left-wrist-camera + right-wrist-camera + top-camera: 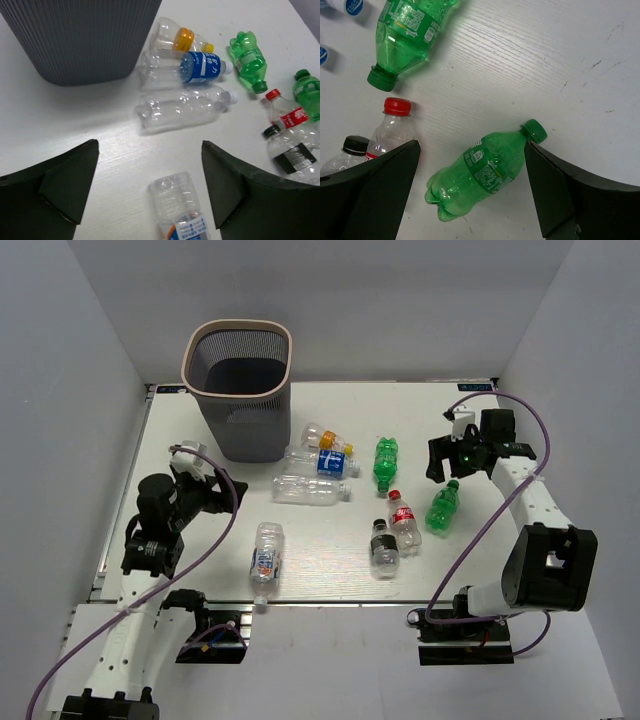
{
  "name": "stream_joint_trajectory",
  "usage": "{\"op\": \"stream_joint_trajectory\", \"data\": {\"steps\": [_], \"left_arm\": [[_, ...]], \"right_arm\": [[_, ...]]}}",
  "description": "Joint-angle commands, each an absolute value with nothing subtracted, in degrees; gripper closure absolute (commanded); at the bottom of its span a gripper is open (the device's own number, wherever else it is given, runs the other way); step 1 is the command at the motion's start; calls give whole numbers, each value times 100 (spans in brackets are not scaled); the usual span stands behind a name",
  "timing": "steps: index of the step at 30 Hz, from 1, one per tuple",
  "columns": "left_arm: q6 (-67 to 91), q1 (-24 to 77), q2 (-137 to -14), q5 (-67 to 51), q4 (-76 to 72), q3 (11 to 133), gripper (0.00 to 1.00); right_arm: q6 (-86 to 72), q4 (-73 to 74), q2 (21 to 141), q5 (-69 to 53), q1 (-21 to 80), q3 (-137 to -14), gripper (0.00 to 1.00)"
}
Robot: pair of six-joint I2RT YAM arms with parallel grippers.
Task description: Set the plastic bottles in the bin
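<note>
The dark grey mesh bin (246, 430) with a beige rim stands at the back left; its wall fills the top left of the left wrist view (80, 35). Several plastic bottles lie on the white table. A green bottle (443, 507) lies between the open fingers of my right gripper (452, 465), which hovers above it (480, 175). My right gripper (472, 185) is empty. My left gripper (200, 475) is open and empty (150, 185), above a clear bottle with a blue and orange label (180, 205) (265, 558).
Near the bin lie an orange-labelled bottle (325, 438), a blue-labelled one (318, 461) and a plain clear one (310, 490). A second green bottle (386, 461), a red-capped bottle (404, 520) and a black-capped bottle (384, 547) lie mid-table. White walls enclose the table.
</note>
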State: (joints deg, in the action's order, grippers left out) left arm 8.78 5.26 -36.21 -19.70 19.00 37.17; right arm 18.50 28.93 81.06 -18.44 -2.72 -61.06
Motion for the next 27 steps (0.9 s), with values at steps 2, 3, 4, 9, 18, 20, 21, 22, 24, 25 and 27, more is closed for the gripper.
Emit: {"op": "stream_joint_trajectory", "data": {"steps": [2,3,4,9,18,20,21,22,24,25,27], "left_arm": [[1178,519,-3604,-2224,1863,3499,13],[1256,519,-3673,-2224,1785,3420,16],[1257,571,-3674,-2311,1732,3419,26],[897,571,-4506,-2680,2065,3744,49],[756,887,-5439,-2453,2935,4165,37],[870,1019,-5694,-2452,3180,4245,37],[957,1133,-5895,-2452,3243,4245,33],[958,1195,-5993,-2504,3304,4297,33],[1080,1431,-6300,-2505,3541,4350,32],[1081,1511,-6302,-2505,3629,4351,32],[1273,1687,-6582,-2366,3892,4412,28]], "right_arm": [[2502,3137,7718,-2205,-281,-6197,10],[2757,3199,7691,-2276,-264,-6170,10],[2855,3234,7612,-2329,-255,-6118,10],[3260,3182,7339,-1831,-246,-5994,10],[3392,3339,7260,-1301,-229,-5845,10],[3401,3454,7304,-1545,-237,-5836,10],[3375,3611,7312,-1564,-237,-5827,10],[3288,3630,7339,-1686,-220,-5810,41],[3165,3683,7391,-1775,-237,-5818,100],[3155,3674,7392,-1801,-229,-5801,100],[3086,3639,7426,-1881,-237,-5783,55]]}}
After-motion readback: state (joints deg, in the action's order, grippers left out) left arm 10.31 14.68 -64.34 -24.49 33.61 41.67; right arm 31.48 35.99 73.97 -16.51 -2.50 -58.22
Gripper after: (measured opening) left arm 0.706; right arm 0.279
